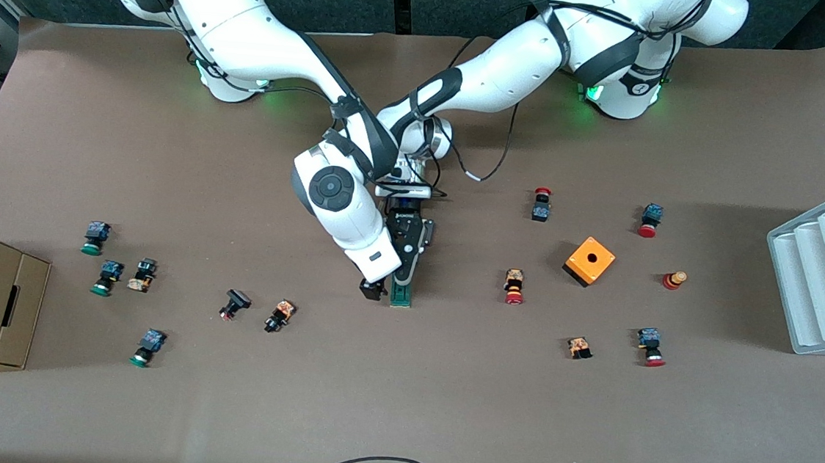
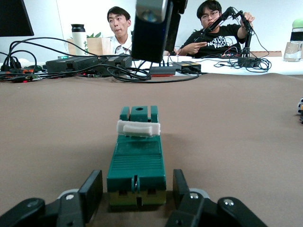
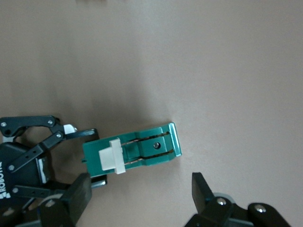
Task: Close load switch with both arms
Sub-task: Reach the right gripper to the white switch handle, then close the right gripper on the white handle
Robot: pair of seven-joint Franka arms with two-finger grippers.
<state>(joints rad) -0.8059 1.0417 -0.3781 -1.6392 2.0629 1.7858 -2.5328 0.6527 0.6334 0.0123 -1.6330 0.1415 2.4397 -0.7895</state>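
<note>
near the orange box (image 1: 590,261), toward the right arm's end of the table from it, we have the load switch (image 1: 402,289) lying on the table. our left gripper (image 1: 405,273) is clamped on one end of it, pads (image 2: 91,188) against its sides. our right gripper (image 1: 372,289) hangs just above the switch with jaws spread wide, holding nothing. we judge the risk to be a slip: if the right fingers push the white piece (image 3: 110,155) off-centre, the switch could twist in the left grip.
</note>
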